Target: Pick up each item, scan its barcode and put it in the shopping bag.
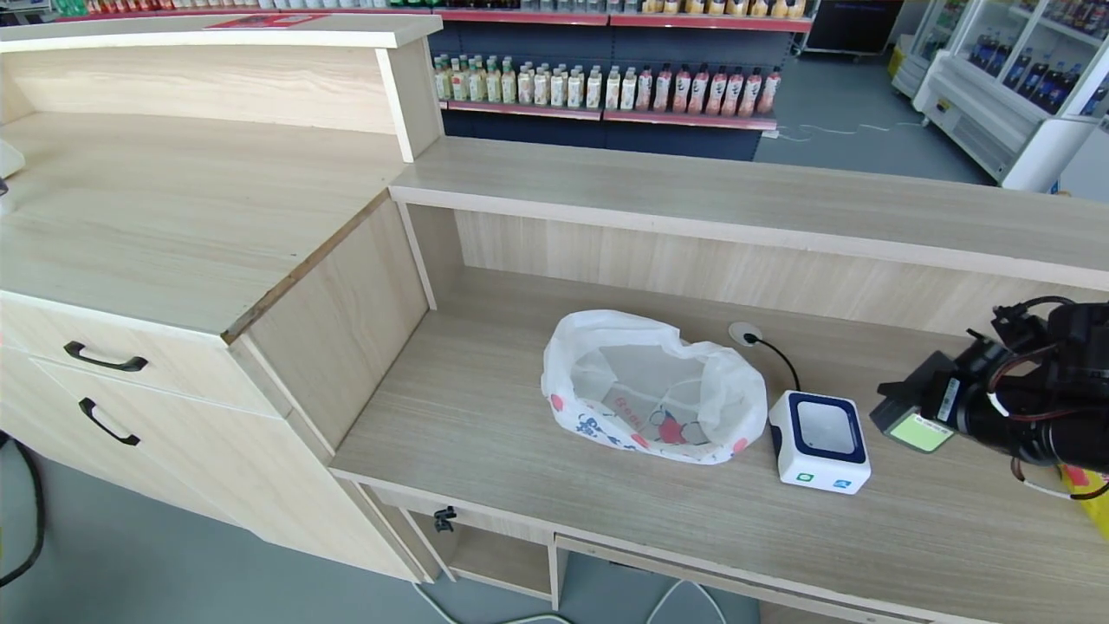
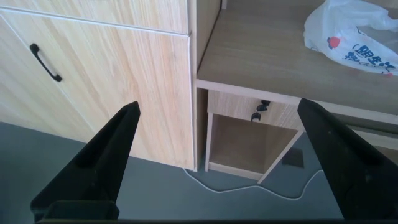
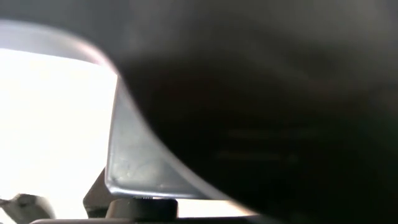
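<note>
A white plastic shopping bag point(image 1: 654, 390) with red and blue print stands open on the lower counter; its edge also shows in the left wrist view point(image 2: 351, 34). Just right of it lies the white and blue barcode scanner point(image 1: 819, 440), window facing up. My right gripper point(image 1: 934, 400) is shut on a small dark box with a pale green face point(image 1: 918, 429), held a little above the counter to the right of the scanner. That box sits right against the right wrist camera as a dark mass point(image 3: 261, 106). My left gripper point(image 2: 214, 162) hangs open over the floor beside the cabinet.
A tall wooden cabinet with two black drawer handles point(image 1: 104, 357) stands left of the counter. A raised ledge point(image 1: 745, 195) runs along the back. The scanner's black cable point(image 1: 780, 355) goes into a hole behind it. A yellow item point(image 1: 1093, 501) lies at the right edge.
</note>
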You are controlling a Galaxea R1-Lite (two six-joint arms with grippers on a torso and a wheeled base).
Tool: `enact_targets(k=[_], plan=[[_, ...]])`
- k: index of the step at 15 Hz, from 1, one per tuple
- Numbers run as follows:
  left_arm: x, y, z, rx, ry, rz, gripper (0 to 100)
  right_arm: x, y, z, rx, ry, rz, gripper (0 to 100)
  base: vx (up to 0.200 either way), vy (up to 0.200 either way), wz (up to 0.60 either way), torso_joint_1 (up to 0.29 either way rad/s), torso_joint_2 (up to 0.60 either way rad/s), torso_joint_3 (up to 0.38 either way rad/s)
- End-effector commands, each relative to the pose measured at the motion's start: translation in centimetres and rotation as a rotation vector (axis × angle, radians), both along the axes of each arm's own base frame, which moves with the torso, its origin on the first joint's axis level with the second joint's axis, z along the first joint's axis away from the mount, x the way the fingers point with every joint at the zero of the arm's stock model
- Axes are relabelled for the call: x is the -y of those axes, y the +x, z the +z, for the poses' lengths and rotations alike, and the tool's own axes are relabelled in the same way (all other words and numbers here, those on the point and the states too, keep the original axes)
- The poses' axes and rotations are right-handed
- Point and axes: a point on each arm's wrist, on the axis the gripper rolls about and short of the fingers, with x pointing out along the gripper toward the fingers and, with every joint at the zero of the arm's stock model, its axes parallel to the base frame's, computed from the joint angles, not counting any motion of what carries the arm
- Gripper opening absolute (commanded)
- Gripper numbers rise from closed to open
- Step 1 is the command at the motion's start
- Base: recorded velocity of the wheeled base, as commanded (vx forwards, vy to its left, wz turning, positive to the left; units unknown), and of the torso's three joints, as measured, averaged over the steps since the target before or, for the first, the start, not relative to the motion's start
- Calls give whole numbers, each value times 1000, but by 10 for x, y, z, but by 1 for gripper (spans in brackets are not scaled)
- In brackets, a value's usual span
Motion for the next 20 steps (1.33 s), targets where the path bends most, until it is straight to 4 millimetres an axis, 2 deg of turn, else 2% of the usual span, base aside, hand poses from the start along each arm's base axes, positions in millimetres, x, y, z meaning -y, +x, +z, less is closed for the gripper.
enact_targets(k=[1, 3, 9, 13, 20], plan=[[0, 0, 0, 0, 0, 0, 100, -6, 15, -4, -12, 24, -21, 0, 0, 0, 0, 0, 0, 0], [0, 0, 0, 0, 0, 0, 100, -14, 21, -3, -15, 75, -60, 0, 0, 0, 0, 0, 0, 0], [0, 0, 0, 0, 0, 0, 100, -48, 23, -6, -37, 164, -77, 0, 0, 0, 0, 0, 0, 0], [0, 0, 0, 0, 0, 0, 100, -53, 25, -15, -67, 180, -122, 0, 0, 0, 0, 0, 0, 0], [0, 0, 0, 0, 0, 0, 100, -58, 24, -18, -80, 204, -133, 0, 0, 0, 0, 0, 0, 0]])
